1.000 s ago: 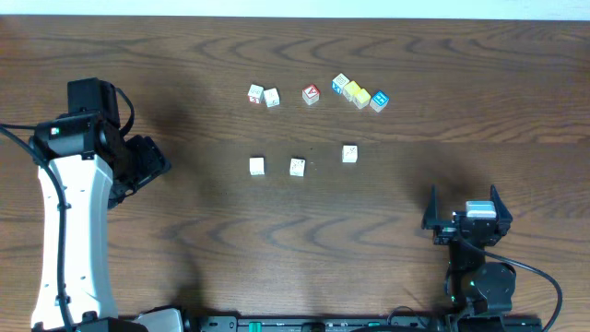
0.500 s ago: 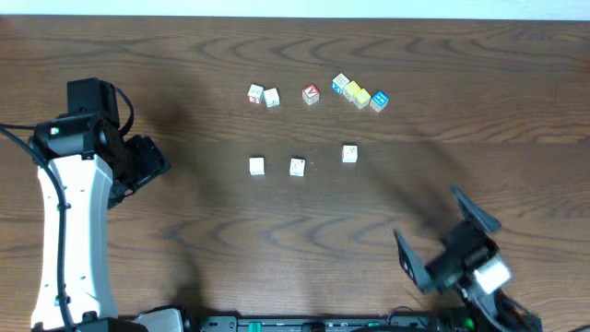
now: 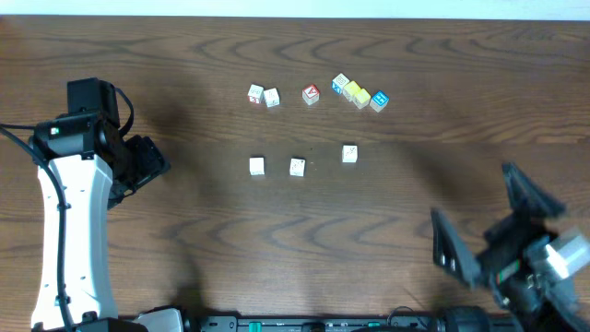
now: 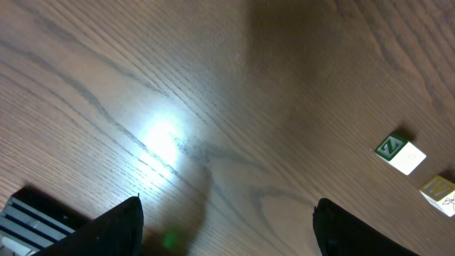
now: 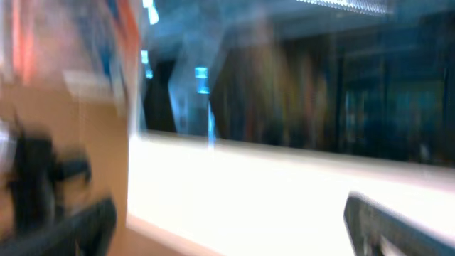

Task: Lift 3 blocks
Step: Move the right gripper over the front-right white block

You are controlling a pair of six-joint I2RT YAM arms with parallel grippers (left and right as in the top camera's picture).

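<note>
Brown wooden table [image 3: 369,240] has three small white blocks lying in a row near its middle: the left block [image 3: 256,166], the middle block [image 3: 297,167] and the right block [image 3: 349,154]. Coloured cubes [image 3: 355,92] sit behind them. The left claw [image 4: 227,238] is wide open and holds nothing, well apart from the blocks. The right claw [image 3: 491,224] is wide open and empty too, near the front right edge.

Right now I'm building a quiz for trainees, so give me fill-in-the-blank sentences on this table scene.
The cream blocks in the near row number ___. The left gripper and right gripper both stand ___. The blue cube ends the far row on the robot's ___ side. Missing: three; open; right.
</note>
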